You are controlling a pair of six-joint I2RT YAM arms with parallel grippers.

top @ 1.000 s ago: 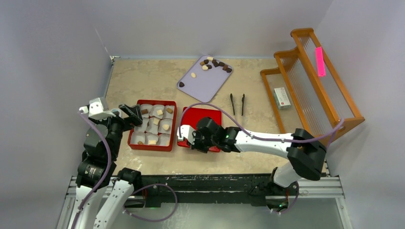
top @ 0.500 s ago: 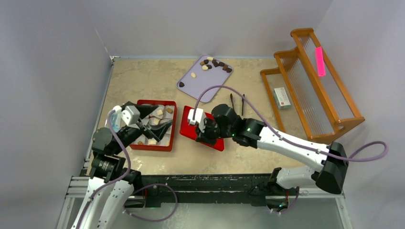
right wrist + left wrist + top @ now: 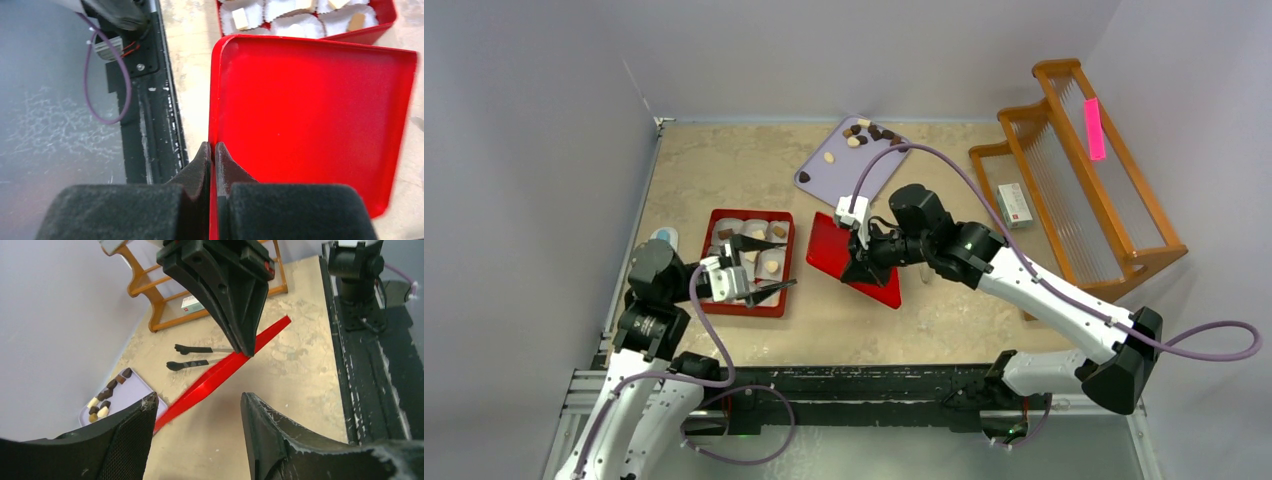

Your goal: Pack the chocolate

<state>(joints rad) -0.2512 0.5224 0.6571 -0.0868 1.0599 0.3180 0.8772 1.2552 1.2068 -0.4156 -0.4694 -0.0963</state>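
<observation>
The right gripper (image 3: pixel 214 149), clamped on the tilted red lid (image 3: pixel 320 115) at its rim, should level it squarely over the box (image 3: pixel 749 213) holding the chocolate (image 3: pixel 241 18), once the wide-spread left gripper (image 3: pixel 197 402), apparently hovering above the cups, takes hold of the lid's free edge.

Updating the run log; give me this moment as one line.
right end effector: shut on red lid edge, lid tilted | left end effector: open above red box | loose chocolate: on purple tray

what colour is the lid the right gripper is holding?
The lid is plain glossy red, clearest in the right wrist view.
</observation>
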